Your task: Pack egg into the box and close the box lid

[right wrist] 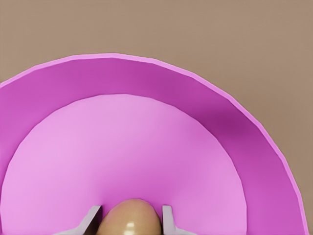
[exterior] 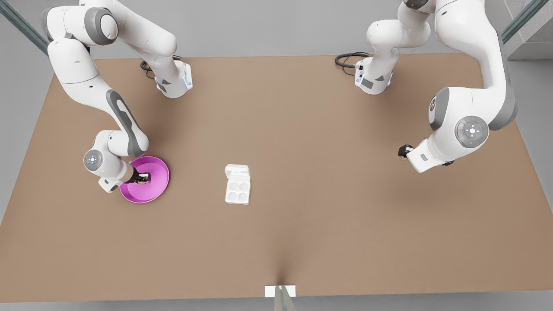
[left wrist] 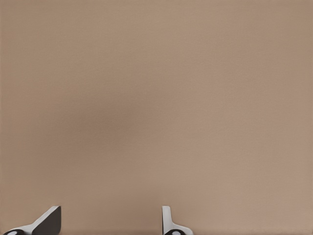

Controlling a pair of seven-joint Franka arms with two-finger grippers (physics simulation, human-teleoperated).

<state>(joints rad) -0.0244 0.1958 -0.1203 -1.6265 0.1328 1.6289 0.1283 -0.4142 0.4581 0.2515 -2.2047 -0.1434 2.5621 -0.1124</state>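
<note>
Egg [right wrist: 131, 218] sits between my right gripper [right wrist: 132, 215] fingertips, inside the pink plate [exterior: 157, 170] on the front view's left. In the right wrist view I see 1 finger [right wrist: 90, 218] on each side of the tan-brown shell, close against it; I read the fingers as closed on the egg, though I cannot tell whether the egg is resting on the plate floor or lifted clear of it. In the front view that gripper [exterior: 144, 177] points down into the plate.

My left gripper [left wrist: 110, 220] hangs over bare brown table [exterior: 324, 151] on the front view's right, well apart from everything else. Its 2 fingertips [left wrist: 49, 220] stand wide apart with nothing between them, and that arm is waiting.

I see the box [exterior: 237, 191] near the middle of the table, between the 2 arms and well apart from the plate. Its 4 round cups face up and look unfilled. The box lid [exterior: 237, 172] stands tilted up and open on the far side of the cups, joined to the tray along 1 edge.
</note>
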